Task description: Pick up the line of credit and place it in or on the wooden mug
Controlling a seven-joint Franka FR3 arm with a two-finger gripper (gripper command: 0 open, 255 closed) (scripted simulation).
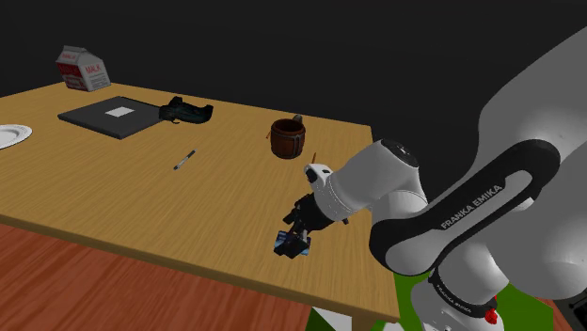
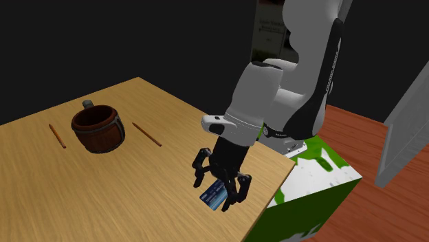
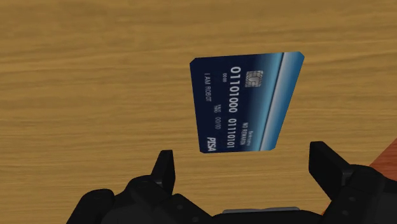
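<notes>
Black two-finger gripper (image 3: 242,153) hangs low over the table with its fingers (image 3: 164,172) spread wide, gripping nothing. Between them, clear of both in the wrist view, is the dark blue bank card with white digits and a silver chip (image 3: 245,102). From the second exterior view the card (image 2: 214,196) sits right at the fingertips, close to the near edge of the light wooden table (image 2: 137,182); whether it lies flat on the wood I cannot tell. Well apart from it stands the brown barrel-shaped wooden mug with dark bands (image 2: 98,128), upright, with a thin brown stick (image 2: 146,134) on the table beside it. Farther off in the shoulder view lie a small dark pen (image 1: 184,160), a flat dark board with a white label (image 1: 106,116) and a red-and-white milk carton (image 1: 82,69).
</notes>
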